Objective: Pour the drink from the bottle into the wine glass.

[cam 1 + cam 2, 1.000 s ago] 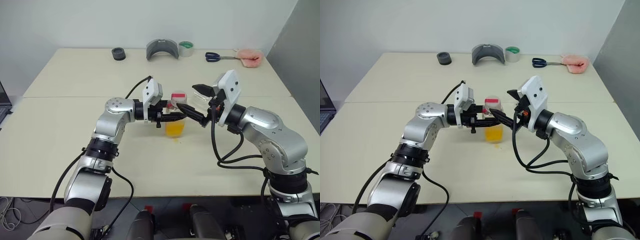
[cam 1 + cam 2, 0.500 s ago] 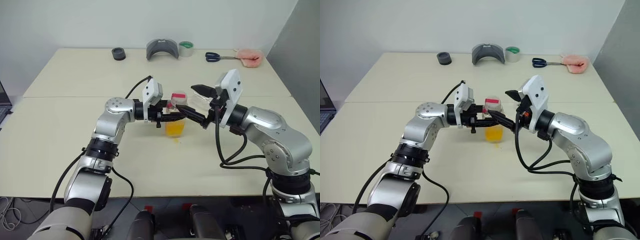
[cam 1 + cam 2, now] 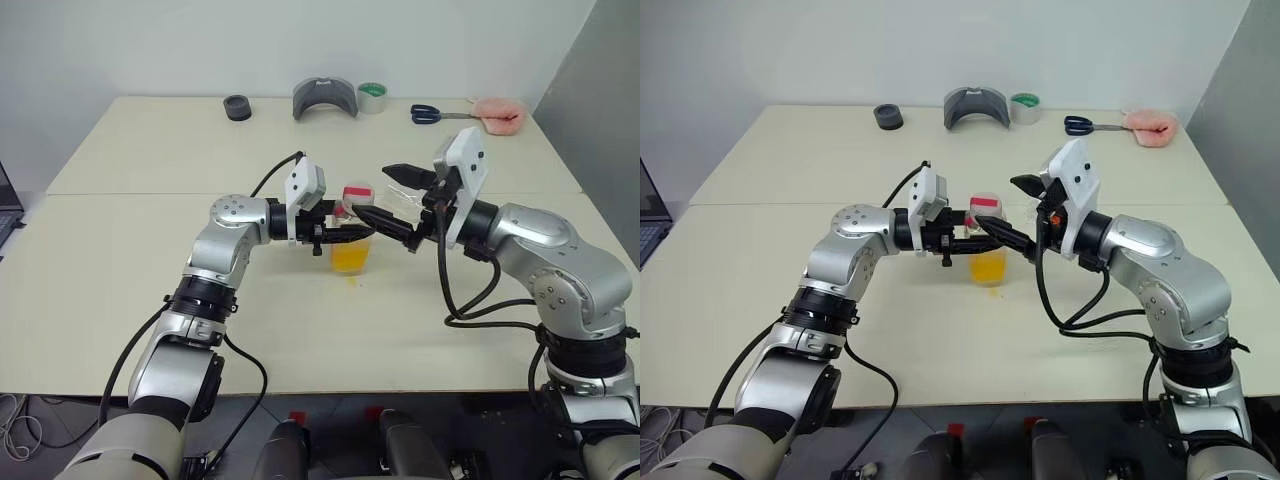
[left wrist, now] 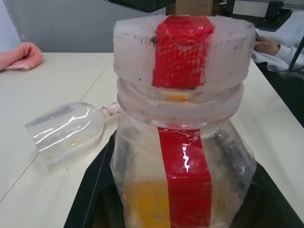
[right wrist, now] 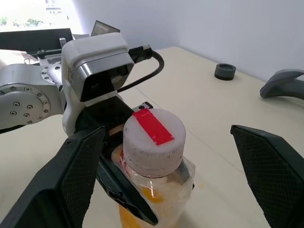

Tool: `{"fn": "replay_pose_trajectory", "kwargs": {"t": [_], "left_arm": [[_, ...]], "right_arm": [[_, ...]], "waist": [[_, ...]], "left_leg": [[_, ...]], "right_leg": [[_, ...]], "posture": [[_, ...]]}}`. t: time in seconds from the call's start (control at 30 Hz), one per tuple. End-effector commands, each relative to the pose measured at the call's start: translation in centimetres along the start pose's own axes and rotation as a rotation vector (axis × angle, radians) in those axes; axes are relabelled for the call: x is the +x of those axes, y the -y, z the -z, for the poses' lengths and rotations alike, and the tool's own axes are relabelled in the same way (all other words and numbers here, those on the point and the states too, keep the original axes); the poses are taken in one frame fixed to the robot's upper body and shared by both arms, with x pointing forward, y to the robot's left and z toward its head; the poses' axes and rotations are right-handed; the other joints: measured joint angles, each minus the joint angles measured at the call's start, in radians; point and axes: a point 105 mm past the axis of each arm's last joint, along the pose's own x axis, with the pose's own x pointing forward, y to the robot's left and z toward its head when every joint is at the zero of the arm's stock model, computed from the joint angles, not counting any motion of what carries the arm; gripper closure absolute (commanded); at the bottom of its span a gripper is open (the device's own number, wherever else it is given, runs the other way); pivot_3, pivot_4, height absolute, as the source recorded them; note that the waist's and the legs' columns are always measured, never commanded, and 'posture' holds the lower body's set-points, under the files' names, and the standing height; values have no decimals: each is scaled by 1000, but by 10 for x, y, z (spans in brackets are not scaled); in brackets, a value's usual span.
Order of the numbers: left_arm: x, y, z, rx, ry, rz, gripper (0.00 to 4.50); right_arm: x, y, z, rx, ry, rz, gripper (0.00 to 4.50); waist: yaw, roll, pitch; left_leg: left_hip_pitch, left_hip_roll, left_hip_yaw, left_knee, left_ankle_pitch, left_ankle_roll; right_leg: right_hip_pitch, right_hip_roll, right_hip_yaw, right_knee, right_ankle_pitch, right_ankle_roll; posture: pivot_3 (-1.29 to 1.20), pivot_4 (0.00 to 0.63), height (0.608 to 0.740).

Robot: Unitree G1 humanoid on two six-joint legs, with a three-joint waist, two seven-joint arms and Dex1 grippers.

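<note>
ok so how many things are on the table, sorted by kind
drink vessels: 2, clear plastic bottle with a red strip, clear stemmed wine glass on its side
round rolls: 2, black ring, green tape roll
grey curved piece: 1
blue-handled scissors: 1
pink cloth: 1
total: 7

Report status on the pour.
Left pincer shut on capped bottle. Right pincer open just short of cap. Wine glass lying on its side behind.
</note>
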Motion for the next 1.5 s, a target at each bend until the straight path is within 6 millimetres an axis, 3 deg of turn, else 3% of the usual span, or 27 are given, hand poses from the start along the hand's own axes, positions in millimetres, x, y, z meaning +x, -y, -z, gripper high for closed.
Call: {"fn": "replay_pose_trajectory", "kwargs": {"t": [0.03,1.2,1.33,1.5], "left_arm": [[1,0,-15,54,36,5,2702],[4,6,-13,47,46,25,2702],[4,6,-13,46,46,26,2702],[4,6,-13,44,48,25,2703]], "right_arm": [[2,-4,-14,-33,38,-34,0],[21,-5,-6,20,19,-79,0],[20,-7,-8,24,34,-88,899],[19,-9,-9,2,39,-87,2652]], "waist": [[0,0,0],[0,0,0],[0,0,0],[0,0,0]], "left_leg": [[0,0,0,0,0,0],[0,0,0,0,0,0],[0,0,0,0,0,0],[0,0,0,0,0,0]], "right_leg": [[0,0,0,0,0,0],[0,0,0,0,0,0],[0,0,0,0,0,0],[0,0,0,0,0,0]], "posture": [[0,150,740],[0,150,740],[0,150,740],[0,150,740]]}}
